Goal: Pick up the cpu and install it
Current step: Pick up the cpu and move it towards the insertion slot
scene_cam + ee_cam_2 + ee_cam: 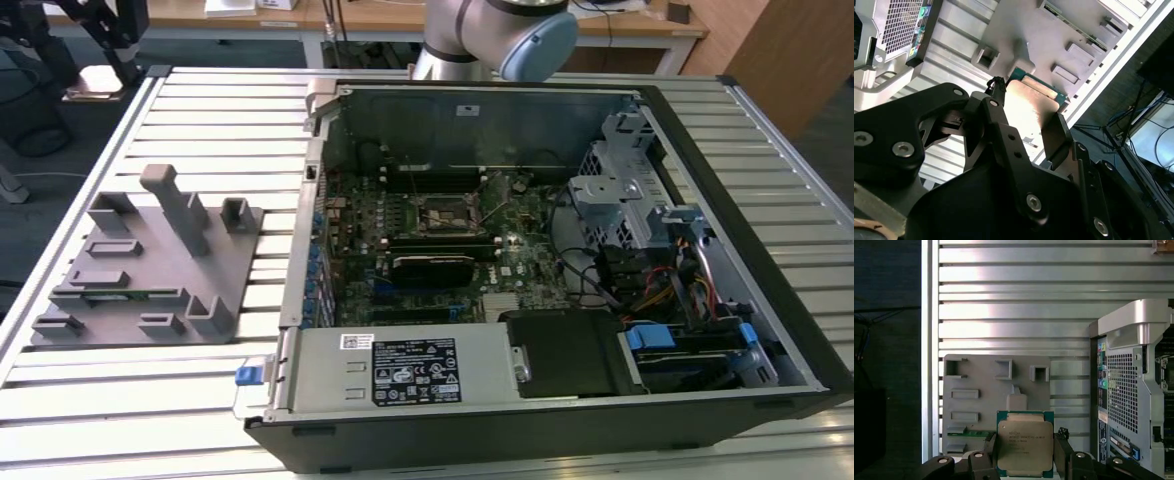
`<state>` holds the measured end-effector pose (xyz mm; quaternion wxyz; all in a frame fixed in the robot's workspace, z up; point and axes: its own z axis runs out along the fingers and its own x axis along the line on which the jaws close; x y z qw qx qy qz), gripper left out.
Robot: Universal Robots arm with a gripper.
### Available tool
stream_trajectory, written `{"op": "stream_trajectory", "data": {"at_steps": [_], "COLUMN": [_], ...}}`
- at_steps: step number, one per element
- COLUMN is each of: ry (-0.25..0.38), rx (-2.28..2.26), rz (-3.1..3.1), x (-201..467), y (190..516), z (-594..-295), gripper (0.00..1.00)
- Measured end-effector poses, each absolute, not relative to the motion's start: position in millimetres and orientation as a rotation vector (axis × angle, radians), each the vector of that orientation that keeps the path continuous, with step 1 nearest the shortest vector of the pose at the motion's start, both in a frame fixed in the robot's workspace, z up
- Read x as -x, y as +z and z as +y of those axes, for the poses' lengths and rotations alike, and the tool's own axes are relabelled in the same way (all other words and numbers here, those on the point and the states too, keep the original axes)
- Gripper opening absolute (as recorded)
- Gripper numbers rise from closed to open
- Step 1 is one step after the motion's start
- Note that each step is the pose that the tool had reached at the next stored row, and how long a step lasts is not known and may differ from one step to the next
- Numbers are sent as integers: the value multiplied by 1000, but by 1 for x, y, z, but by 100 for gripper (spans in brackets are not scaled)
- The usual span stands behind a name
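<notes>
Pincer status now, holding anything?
Pincer: part open, holding the cpu by its two opposite edges.

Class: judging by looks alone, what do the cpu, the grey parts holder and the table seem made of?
The cpu: top looks like satin silver metal, dully reflective; rim looks like green circuit board. The parts holder: matte grey, probably plastic, no shine. The table: ribbed slats, likely aluminium, with bright glints.

Silver-grey cpu (1025, 444), green rim; plain grey holder tray (979, 385); silver ribbed table (1014, 315); black end effector (1026, 452).
</notes>
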<state>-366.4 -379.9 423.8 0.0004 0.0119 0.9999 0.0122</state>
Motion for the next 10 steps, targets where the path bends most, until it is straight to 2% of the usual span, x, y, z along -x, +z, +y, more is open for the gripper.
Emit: {"op": "stream_trajectory", "data": {"at_steps": [10], "ry": [38], "rx": [-37], "rz": [3140], "x": [353], "y": [424], "z": [-380], "gripper": [54]}}
